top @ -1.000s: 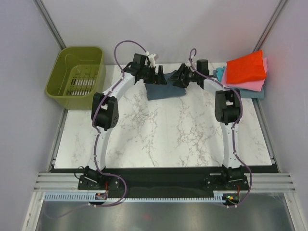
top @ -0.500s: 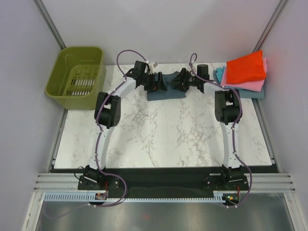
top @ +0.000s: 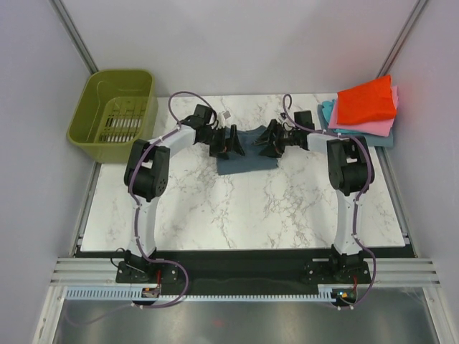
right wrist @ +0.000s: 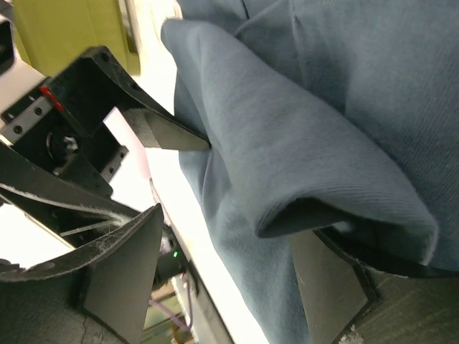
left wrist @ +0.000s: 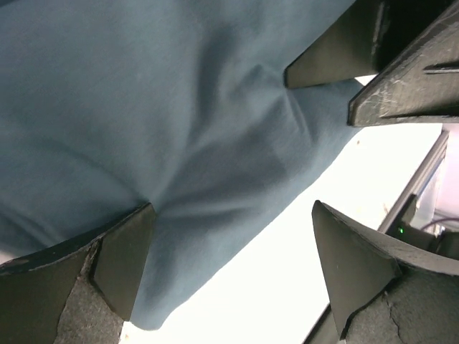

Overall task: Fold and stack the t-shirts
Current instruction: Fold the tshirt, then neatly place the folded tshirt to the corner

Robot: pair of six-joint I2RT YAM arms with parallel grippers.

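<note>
1. Find the slate blue-grey t-shirt [top: 244,152]. It lies as a partly folded bundle on the far middle of the worktop [top: 244,208], between the two arms.
2. Check the left gripper [top: 231,141]. It sits low at the shirt's left edge with its jaws spread wide and released.
3. Confirm this in the left wrist view. One finger [left wrist: 107,265] meets the cloth at its tip, where the fabric puckers. The other finger stands over bare worktop, and nothing is pinched between them.
4. Check the right gripper [top: 269,141]. It sits at the shirt's right edge, facing the left gripper, with its jaws apart and not clenched.
5. Confirm this in the right wrist view. A thick fold of the shirt drapes over one finger. A strip of bare worktop shows between the cloth and the other finger [right wrist: 122,272].
6. Note how near the two grippers are to each other. The right gripper's fingertips appear in the upper right corner of the left wrist view, and one of them presses into the cloth.
7. Find the stack at the far right corner of the worktop, well apart from the slate shirt. The red-orange t-shirt [top: 366,100] lies on top, with the pink t-shirt [top: 376,126] under it. The teal t-shirt [top: 327,111] shows at the stack's left edge.
8. Find the olive-green basket [top: 93,122]. It stands at the far left corner, beside the worktop's edge.
</note>
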